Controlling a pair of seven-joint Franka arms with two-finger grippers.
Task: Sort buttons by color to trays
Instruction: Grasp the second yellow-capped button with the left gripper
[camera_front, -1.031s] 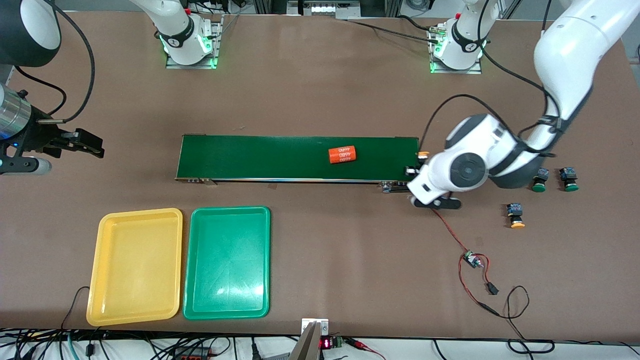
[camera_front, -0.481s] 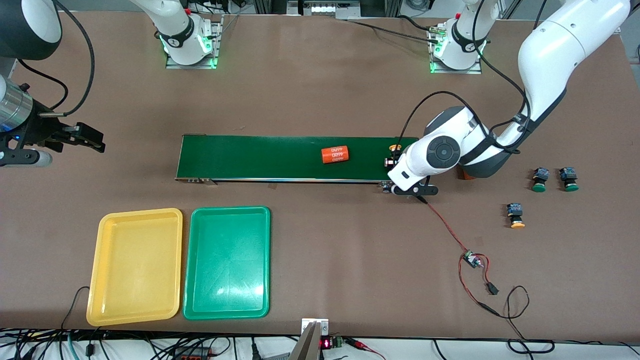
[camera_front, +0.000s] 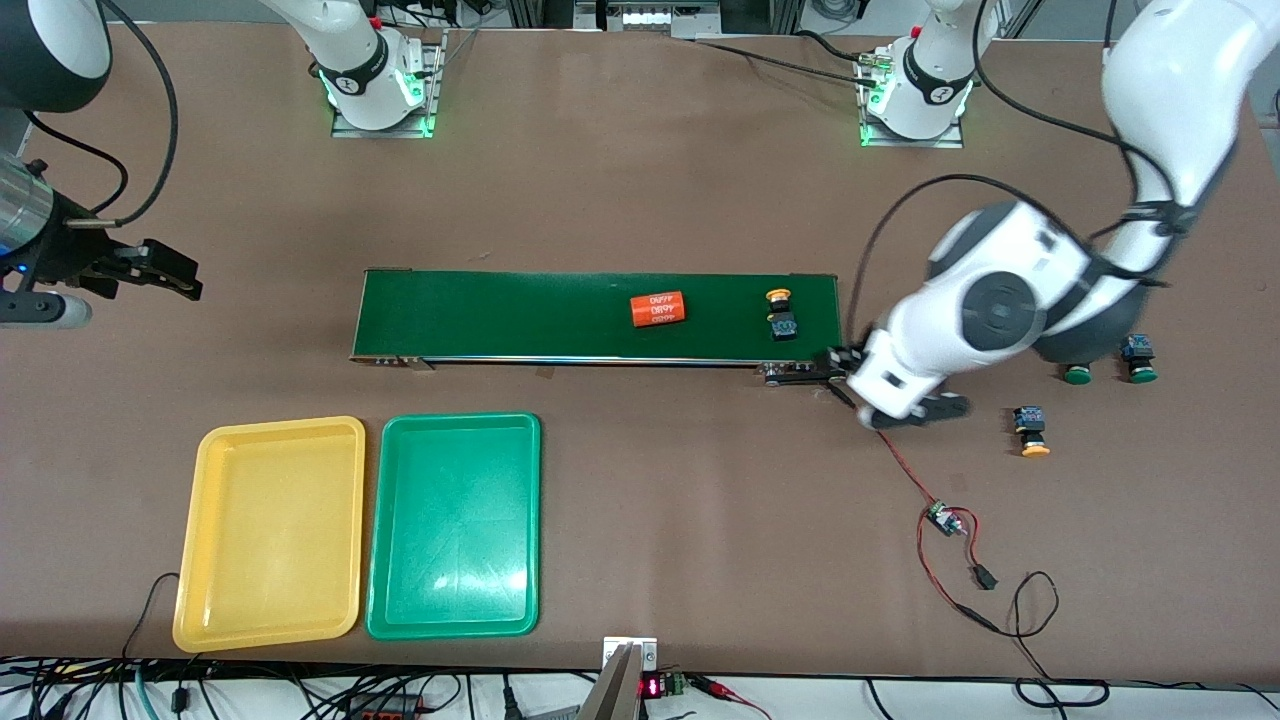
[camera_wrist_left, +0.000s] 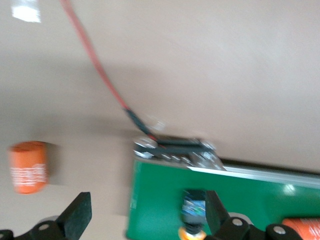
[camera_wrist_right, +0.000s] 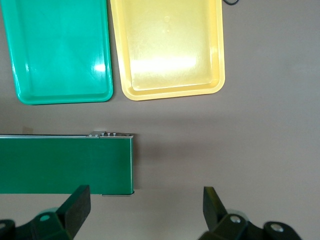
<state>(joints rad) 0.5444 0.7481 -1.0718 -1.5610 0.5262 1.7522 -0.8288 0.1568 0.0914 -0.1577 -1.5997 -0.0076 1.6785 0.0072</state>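
A yellow-capped button (camera_front: 780, 312) lies on the conveyor belt (camera_front: 520, 315) near the left arm's end; it also shows as the button (camera_wrist_left: 194, 212) beside one finger in the left wrist view. My left gripper (camera_front: 868, 385) (camera_wrist_left: 146, 212) hangs open over that belt end, holding nothing. Another yellow-capped button (camera_front: 1030, 430) and two green-capped buttons (camera_front: 1078, 372) (camera_front: 1138, 360) sit on the table past the belt. The yellow tray (camera_front: 270, 530) (camera_wrist_right: 167, 47) and green tray (camera_front: 455, 525) (camera_wrist_right: 60, 50) lie side by side, nearer the front camera. My right gripper (camera_front: 185, 277) (camera_wrist_right: 145, 207) waits open off the belt's right-arm end.
An orange cylinder (camera_front: 658, 309) rides on the belt. A second orange cylinder (camera_wrist_left: 28, 166) lies on the table off the belt's left-arm end. A red wire with a small circuit board (camera_front: 940, 518) trails from the belt's corner toward the front camera.
My left gripper opened, let go of the yellow-capped button onto the belt, then drew back off the belt end. The orange cylinder travelled along the belt toward the right arm's end.
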